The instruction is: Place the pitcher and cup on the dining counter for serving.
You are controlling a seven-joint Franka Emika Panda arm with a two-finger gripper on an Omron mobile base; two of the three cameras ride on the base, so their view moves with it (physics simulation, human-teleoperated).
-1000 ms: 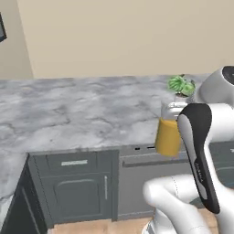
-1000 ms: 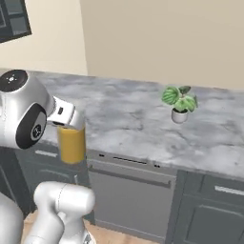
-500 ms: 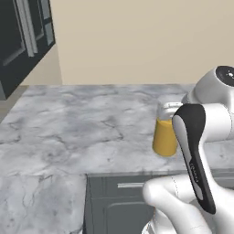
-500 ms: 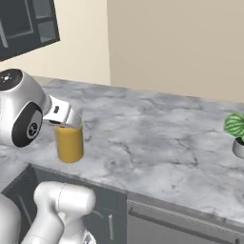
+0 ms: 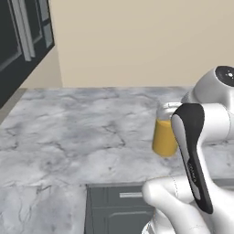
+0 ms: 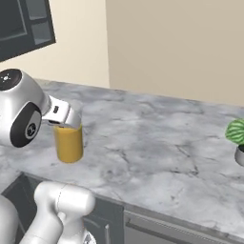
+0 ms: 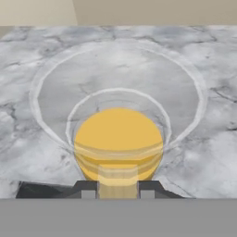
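Where the marble tabletop (image 5: 68, 137) runs along the beige wall, one pitcher (image 5: 163, 130) is in view, clear-walled with orange inside. One end effector (image 7: 118, 190) pinches the pitcher by its handle, one fingertip (image 7: 87, 189) on each side. Whether the pitcher's base touches the tabletop cannot be told. One potted plant (image 6: 237, 140) stands at the far right. No readable writing shows on the pitcher.

The pitcher (image 5: 164, 137) is clear glass, orange inside. The surface (image 5: 73, 137) is white marble veined grey. The plant (image 6: 236, 132) is striped green.
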